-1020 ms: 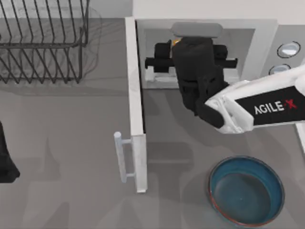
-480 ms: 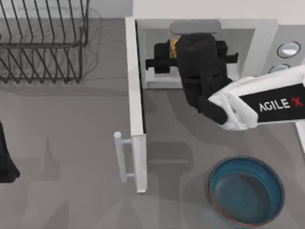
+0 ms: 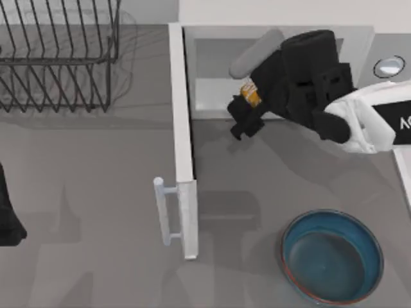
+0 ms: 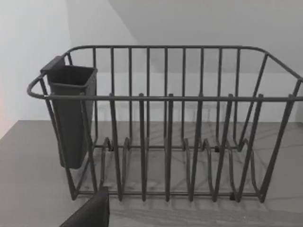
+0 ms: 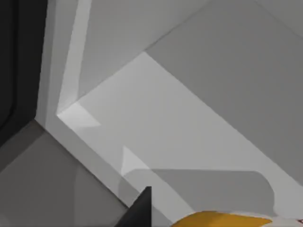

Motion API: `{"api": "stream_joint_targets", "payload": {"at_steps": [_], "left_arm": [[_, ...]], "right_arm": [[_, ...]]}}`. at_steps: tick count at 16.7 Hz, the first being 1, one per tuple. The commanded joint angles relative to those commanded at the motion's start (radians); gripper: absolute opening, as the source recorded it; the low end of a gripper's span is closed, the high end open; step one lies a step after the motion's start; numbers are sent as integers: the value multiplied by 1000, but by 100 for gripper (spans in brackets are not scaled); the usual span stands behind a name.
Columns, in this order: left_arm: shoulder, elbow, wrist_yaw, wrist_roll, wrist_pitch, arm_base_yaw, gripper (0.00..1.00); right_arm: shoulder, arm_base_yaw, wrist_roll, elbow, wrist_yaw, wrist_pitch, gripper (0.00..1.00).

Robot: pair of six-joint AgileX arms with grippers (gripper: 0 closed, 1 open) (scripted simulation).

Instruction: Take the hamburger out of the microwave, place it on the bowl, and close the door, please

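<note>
So the right gripper (image 3: 247,109) is at the mouth of the microwave (image 3: 276,32), jaws clenched on the hamburger (image 3: 250,94). You can just catch its orange-yellow edge poking out between the black fingers in the top view, and a slice of it shows in the right wrist view too. It sits over the front sill of the cavity, right by the open door (image 3: 182,141), which swings out toward the front of the surface (image 3: 83,192) with its bar handle (image 3: 165,212) on the far-left side. The bowl (image 3: 332,256) sits empty near the front right, well apart from the burger.

The left arm's gripper (image 3: 8,212) is parked at the left edge, wrist camera staring at the black wire dish rack (image 4: 165,123) and the cutlery cup (image 4: 71,113) hung on it (can't tell from these shots whether its jaws are apart or together).

My read: this is the carry step, burger lifted clear and headed for the bowl. To do it well I'd keep the grip steady, since it's a soft round lump and could squirt out if squeezed unevenly. Pull fully clear of the sill before swinging toward the front right, stay away from the door edge, then come down low over the middle of the bowl before letting go, so it doesn't bounce off the rim. Door comes after that.
</note>
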Motion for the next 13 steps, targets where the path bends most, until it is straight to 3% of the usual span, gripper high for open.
{"api": "stream_joint_targets", "payload": {"at_steps": [13], "left_arm": [[0, 0, 0, 0, 0, 0, 100]], "right_arm": [[-30, -393, -1284, -231, -1128, -747, 0]]}}
